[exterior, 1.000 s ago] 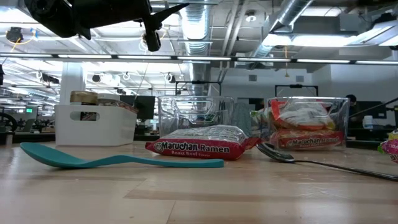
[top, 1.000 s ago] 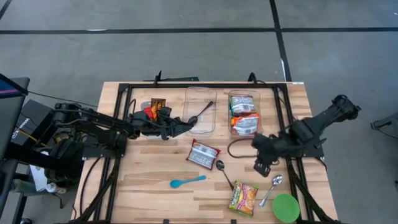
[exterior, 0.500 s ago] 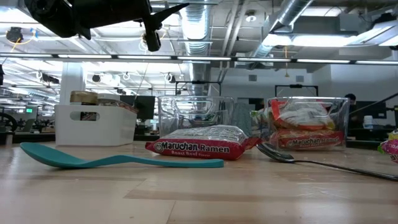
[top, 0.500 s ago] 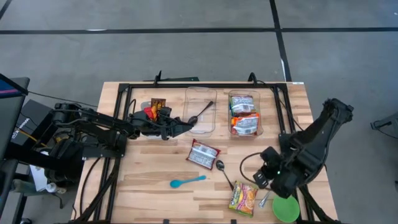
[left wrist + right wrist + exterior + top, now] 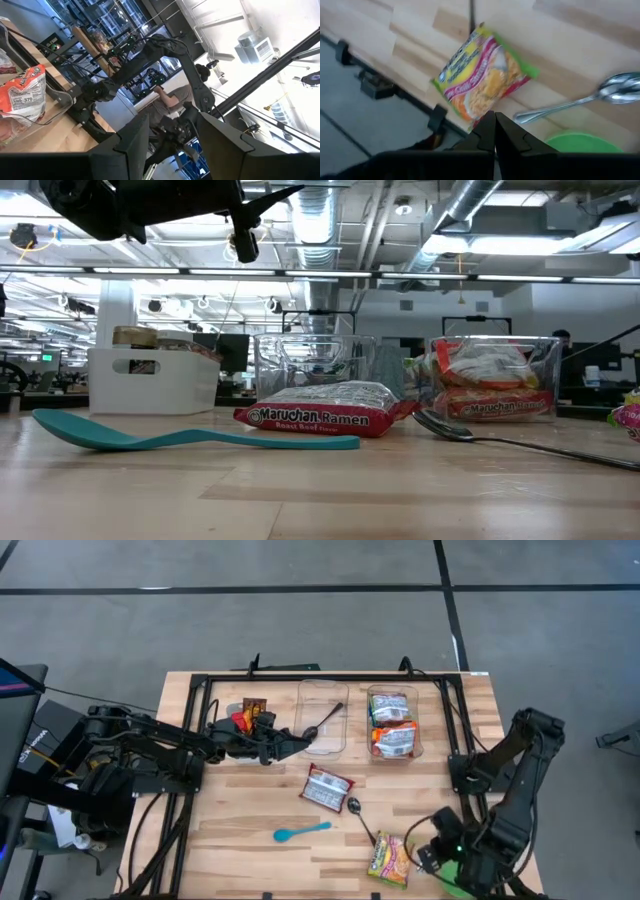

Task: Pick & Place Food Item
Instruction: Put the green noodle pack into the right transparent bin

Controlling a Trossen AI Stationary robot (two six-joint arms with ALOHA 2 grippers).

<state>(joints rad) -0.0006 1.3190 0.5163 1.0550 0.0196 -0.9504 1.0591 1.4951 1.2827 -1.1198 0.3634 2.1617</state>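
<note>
Four spoons, two clear bins (image 5: 322, 718) (image 5: 393, 723), two loose ramen packets (image 5: 327, 787) (image 5: 391, 858), one green bowl (image 5: 575, 141).

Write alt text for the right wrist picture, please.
A yellow-and-green noodle packet lies on the wooden table near its edge, just past the right hand, whose fingers look closed. A metal spoon and green bowl lie beside it.

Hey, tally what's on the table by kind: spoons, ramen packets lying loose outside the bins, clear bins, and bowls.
Spoons: 4 (teal spoon, metal spoon, dark spoon, second metal spoon)
Loose packets: 2 (red ramen packet, yellow ramen packet)
Clear bins: 2 (left bin, right bin)
Bowls: 1 (green bowl)
Total: 9
</note>
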